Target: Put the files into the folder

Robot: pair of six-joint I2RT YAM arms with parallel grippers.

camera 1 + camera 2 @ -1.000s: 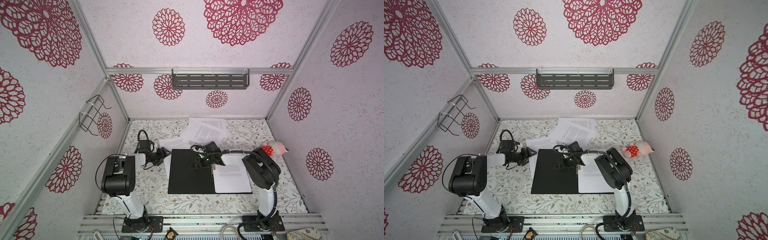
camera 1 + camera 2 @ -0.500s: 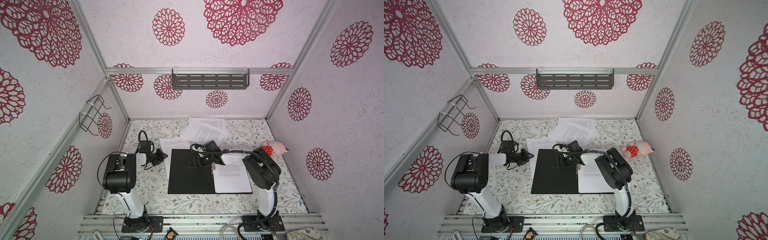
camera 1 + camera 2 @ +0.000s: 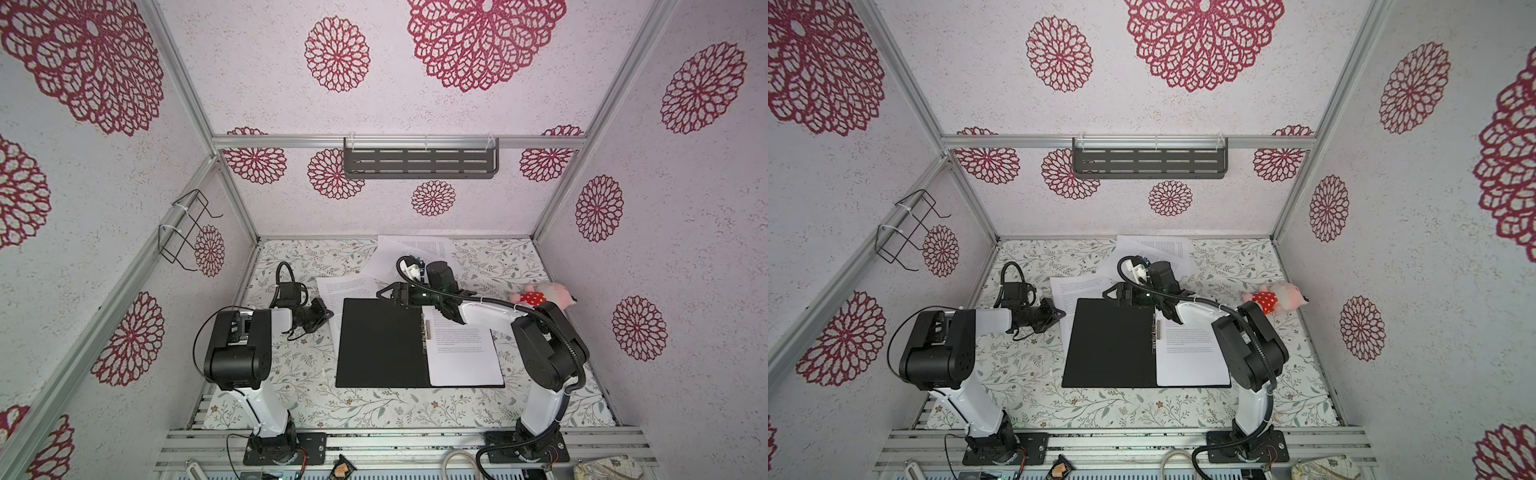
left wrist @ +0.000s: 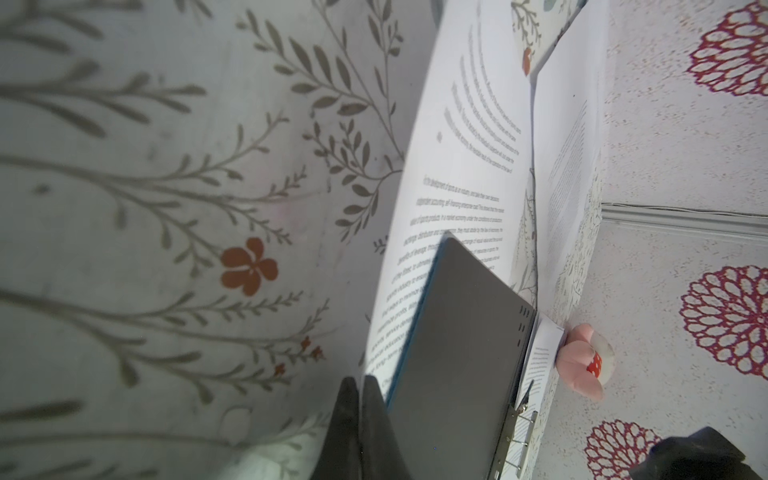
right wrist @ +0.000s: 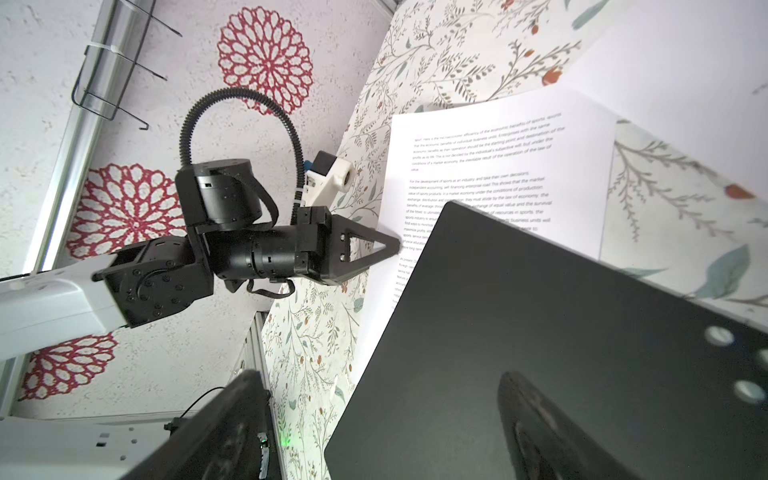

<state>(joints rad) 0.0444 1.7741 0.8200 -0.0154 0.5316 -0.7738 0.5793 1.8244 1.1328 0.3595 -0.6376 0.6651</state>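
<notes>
Now on the desk [image 3: 311, 395]: the folder [image 3: 382, 340] lies wide open in the middle, with its black inside facing up.
Folder clip: the metal clip [image 3: 426, 336] runs down the fold between the two halves.
Folder outside: in the left wrist view a thin blue edge [image 4: 415, 324] shows along the side of the cover.
Page inside: the inside sheet [image 3: 461, 353], white with small black words, lies flat on the right half of the folder.
Page under: the tucked sheet [image 3: 345, 286] lies partly under the far left corner of the folder and sticks out to the left and to the far side.
More pages: the rest of the files [image 3: 415, 249] lie at the far edge of the desk, one over another.
Left tool: the left tool [image 3: 331, 314] is clenched tight. Its tips touch the left edge of the tucked sheet. I cannot tell if the paper is pinched.
Right tool: the right tool [image 3: 384, 294] sits over the far edge of the folder's left half. Its fingers [image 5: 540, 424] are spread wide, released.
Toy: a pink soft toy [image 3: 540, 296] in a red dotted dress lies on the right of the desk, well apart from the folder.
</notes>
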